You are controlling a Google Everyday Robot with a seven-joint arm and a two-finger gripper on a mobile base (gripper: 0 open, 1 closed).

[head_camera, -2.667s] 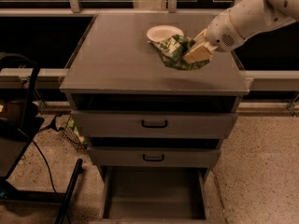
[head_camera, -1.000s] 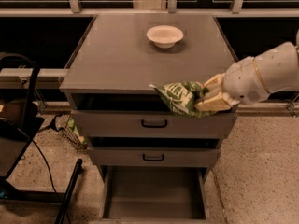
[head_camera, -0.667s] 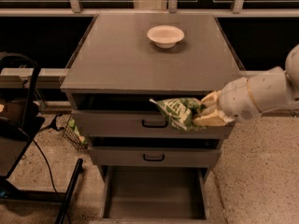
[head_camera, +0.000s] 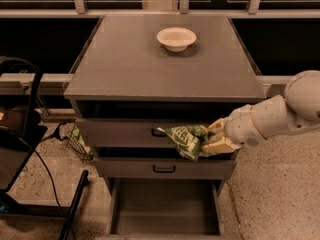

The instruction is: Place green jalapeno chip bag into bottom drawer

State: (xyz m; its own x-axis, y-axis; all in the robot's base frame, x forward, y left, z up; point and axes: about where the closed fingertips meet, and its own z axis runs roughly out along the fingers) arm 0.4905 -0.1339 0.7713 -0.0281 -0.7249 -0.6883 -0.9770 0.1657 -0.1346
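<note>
The tool (head_camera: 214, 138) reaches in from the right, level with the upper handled drawer (head_camera: 120, 133), its fingers clamped on the right end of the bag (head_camera: 184, 140). The bag hangs in the air above the open bottom drawer (head_camera: 165, 211). A bowl (head_camera: 176, 38) sits far back on the table (head_camera: 125, 69).
</note>
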